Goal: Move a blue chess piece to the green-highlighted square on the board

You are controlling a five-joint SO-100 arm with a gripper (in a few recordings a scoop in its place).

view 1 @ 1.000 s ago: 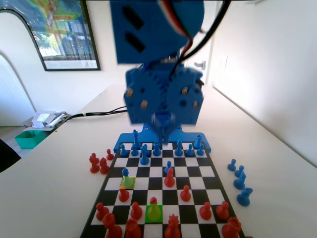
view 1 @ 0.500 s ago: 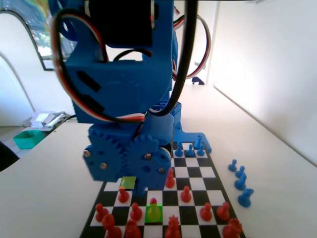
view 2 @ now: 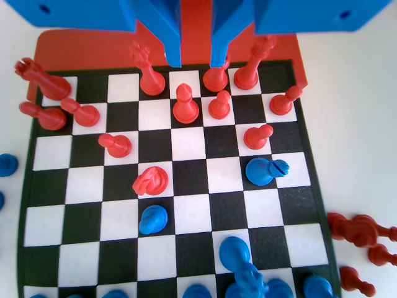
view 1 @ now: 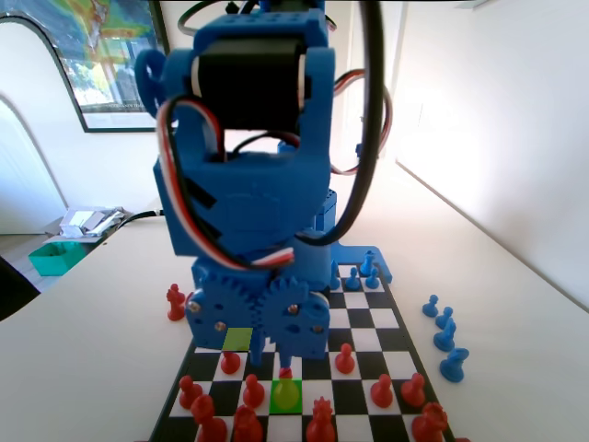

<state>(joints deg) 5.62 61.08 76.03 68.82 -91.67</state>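
My jaws hang parted and empty, now low over the red pawn (view 2: 185,105) that stands on the green-highlighted square (view 1: 276,405). A second ago the arm was still back at the far end. I judge the blue pawn (view 2: 263,171) ungrasped. The wrist view shows it standing well back from that square, towards the arm, where the fixed view has the arm covering it.

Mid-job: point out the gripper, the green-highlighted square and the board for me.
gripper (view 2: 196,61): wrist view, midway between its two fingertips.
green-highlighted square (view 1: 275,405): fixed view, bare near-left corner beside the pawn on it.
board (view 2: 191,176): wrist view, a bare black square mid-board.
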